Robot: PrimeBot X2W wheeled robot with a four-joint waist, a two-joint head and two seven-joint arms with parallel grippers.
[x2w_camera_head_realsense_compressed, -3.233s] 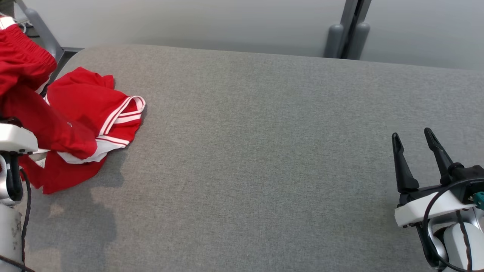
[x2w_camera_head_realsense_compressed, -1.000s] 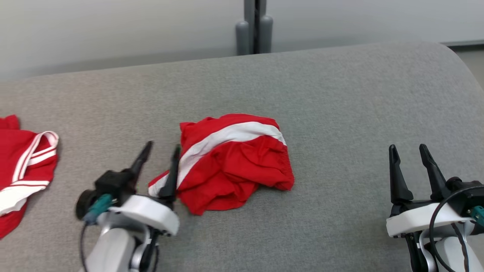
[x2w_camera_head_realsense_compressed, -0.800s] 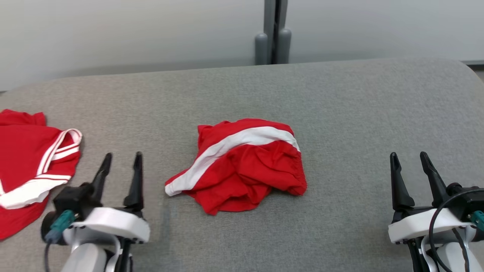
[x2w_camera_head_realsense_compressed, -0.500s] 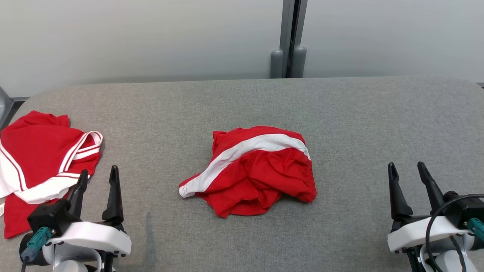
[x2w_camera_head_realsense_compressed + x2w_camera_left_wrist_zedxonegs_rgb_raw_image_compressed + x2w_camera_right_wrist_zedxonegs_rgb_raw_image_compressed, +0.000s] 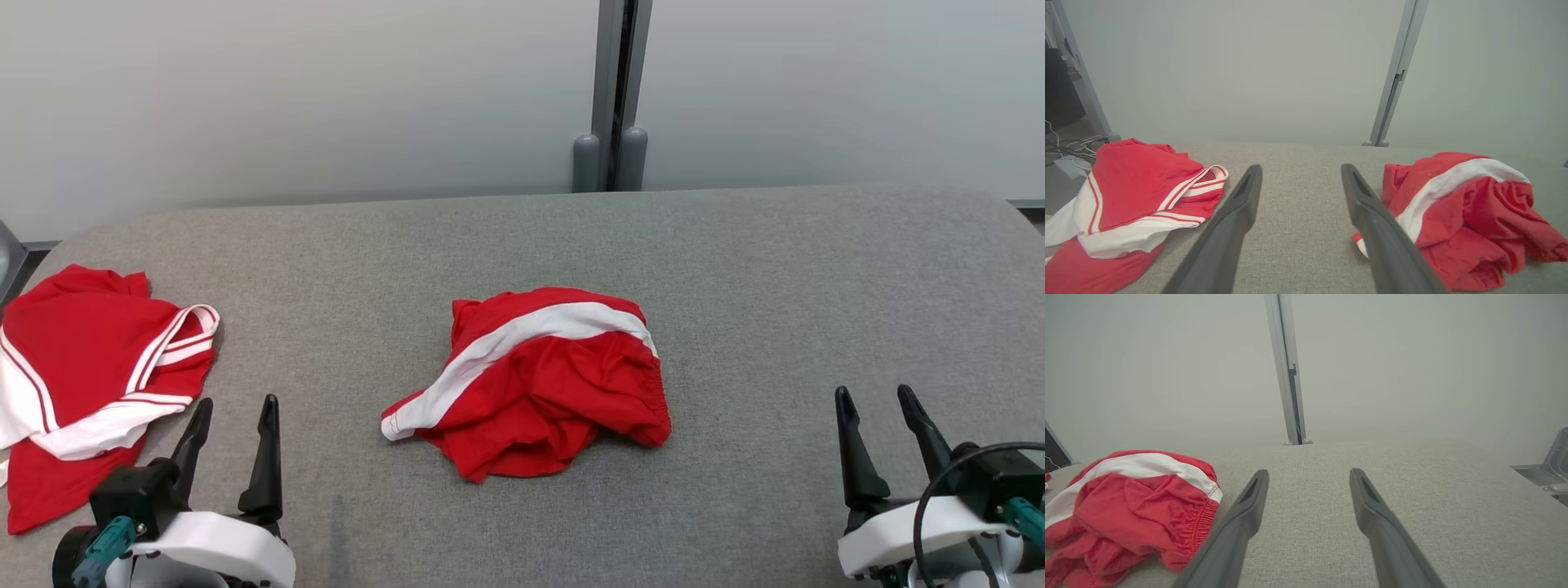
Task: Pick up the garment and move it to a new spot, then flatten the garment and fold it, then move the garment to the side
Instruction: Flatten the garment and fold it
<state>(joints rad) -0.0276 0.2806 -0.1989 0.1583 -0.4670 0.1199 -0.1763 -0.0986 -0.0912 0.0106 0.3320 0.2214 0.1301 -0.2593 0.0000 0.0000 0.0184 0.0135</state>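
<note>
Far left on the grey table (image 5: 775, 286): a striped red cloth (image 5: 90, 384), crumpled, just beside the left gripper (image 5: 237, 402). Left gripper: fingers spread wide, nothing between them, pointing over bare table. To its right, near but not touching: the garment (image 5: 539, 384), a red heap with a broad white band, lying mid-table. Well apart, further right: the right gripper (image 5: 873, 392), likewise wide open and empty. Behind, a grey post (image 5: 611, 82) against the pale wall. From the left wrist: both red pieces flanking the fingers, plus cables (image 5: 1069, 147) on the floor past the table's left end. From the right wrist: the garment's gathered elastic edge (image 5: 1202, 522) and a metal bracket (image 5: 1551, 465) off the table's right end.
</note>
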